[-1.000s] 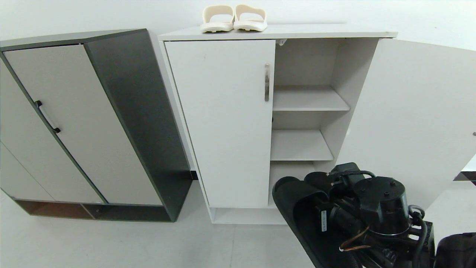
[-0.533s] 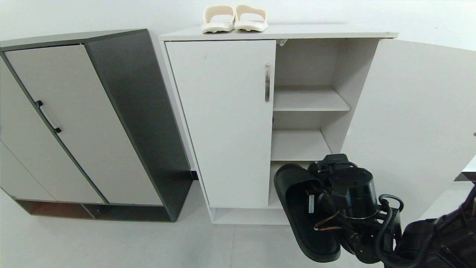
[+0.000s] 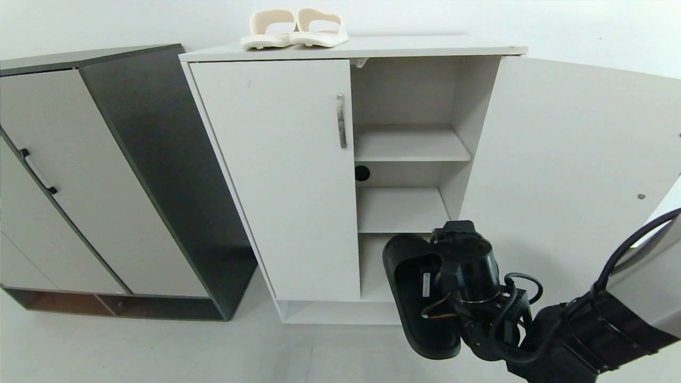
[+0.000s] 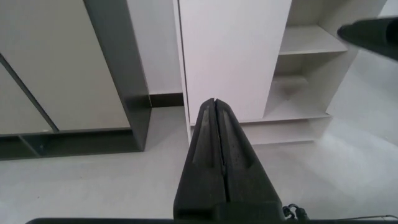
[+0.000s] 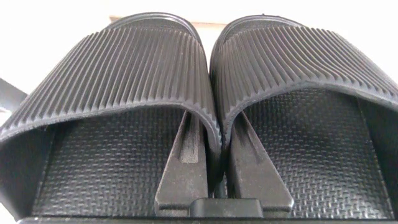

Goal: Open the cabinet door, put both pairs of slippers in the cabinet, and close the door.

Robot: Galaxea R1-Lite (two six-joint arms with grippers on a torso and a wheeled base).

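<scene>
Plain indoor room set up like a home entryway, with shoe storage along one wall

Two low cabinets stand side by side against a smooth white wall on a pale grey floor, as in a hallway by a front door. The white cabinet has one half shut and its other door swung wide, showing shoe-height shelves. Just beside it is a grey cabinet with dark sides and a black handle. Cream slippers sit as a pair on the white cabinet's top, and black slippers are held before its open half. A dark skirting strip runs along the foot of the wall between the cabinets
</scene>
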